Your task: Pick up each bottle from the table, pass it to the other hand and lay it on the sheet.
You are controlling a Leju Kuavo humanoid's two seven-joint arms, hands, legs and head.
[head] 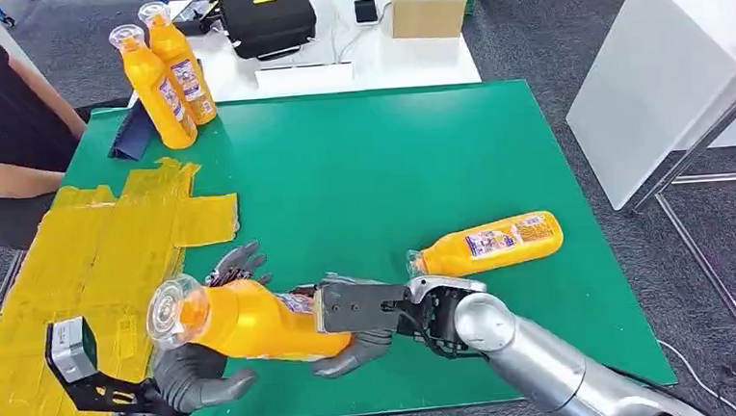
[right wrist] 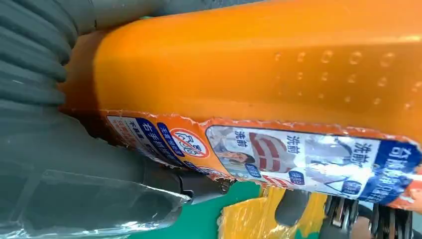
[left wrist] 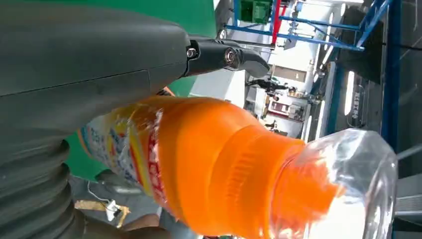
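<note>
While the right hand grips the base end of an orange bottle above the green mat, its fingers are wrapped around the body and one grey finger shows under the bottle. This bottle lies almost level in the air, with its clear cap pointing toward the yellow sheet. Its label is seen close in the right wrist view, below the orange wall. The left hand is under the neck end of the same bottle, its palm turned up; dark fingers rise behind the bottle and the thumb lies in front. I cannot tell if this hand presses the bottle or only cups it. In the left wrist view the bottle's shoulder and cap are just beside the grey cover of that hand. A second bottle lies on its side on the mat, near the right wrist. Two more bottles stand upright at the far corner of the mat, touching each other. A person's arm rests beside the sheet. On the white table behind are a black case and a cardboard box.
</note>
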